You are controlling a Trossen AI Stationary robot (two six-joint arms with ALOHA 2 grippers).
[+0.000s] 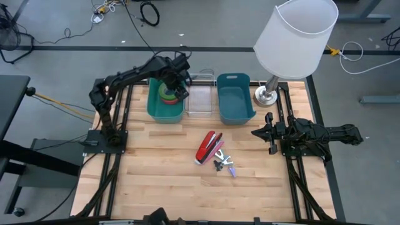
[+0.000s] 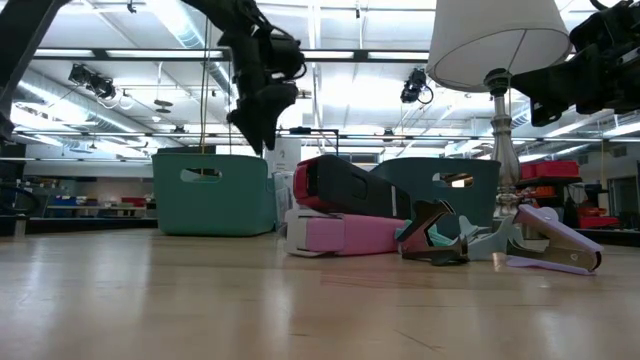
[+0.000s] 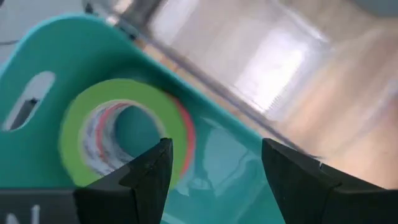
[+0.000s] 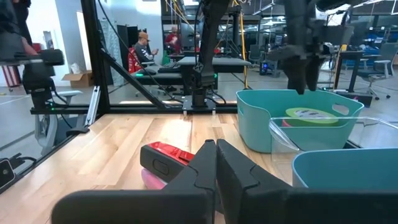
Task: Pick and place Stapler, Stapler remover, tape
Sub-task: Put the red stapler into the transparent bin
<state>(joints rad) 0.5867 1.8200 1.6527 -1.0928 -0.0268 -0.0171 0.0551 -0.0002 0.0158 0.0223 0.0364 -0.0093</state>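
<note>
- Over at the far left of the counter [image 1: 156, 181], the left pincer [image 1: 177, 84] hangs above the teal bin [image 1: 154, 111], fingers apart and holding nothing. The green tape roll [image 1: 166, 94] sits inside that bin, so tape looks sorted.
- Right pincer [image 1: 262, 132] is parked on the right side near the lamp base [image 1: 265, 95], fingers pressed shut, empty.
- Middle of the counter: the red and black stapler [image 1: 207, 147] lies on top of a pink one, with the staple remover [image 1: 220, 164] just beside it. A small lilac one [image 1: 230, 167] sits right by it.
- My guess on handling: stapler is stiff, a bit heavy and smooth plastic, so grab it across the body near the middle, not the tip.
- Remover is light and springy with thin claws, probably skids easily. Pinch the wide thumb pads.
- Clear bin [image 1: 199, 100] and blue bin [image 1: 234, 100] look free for them.
</note>
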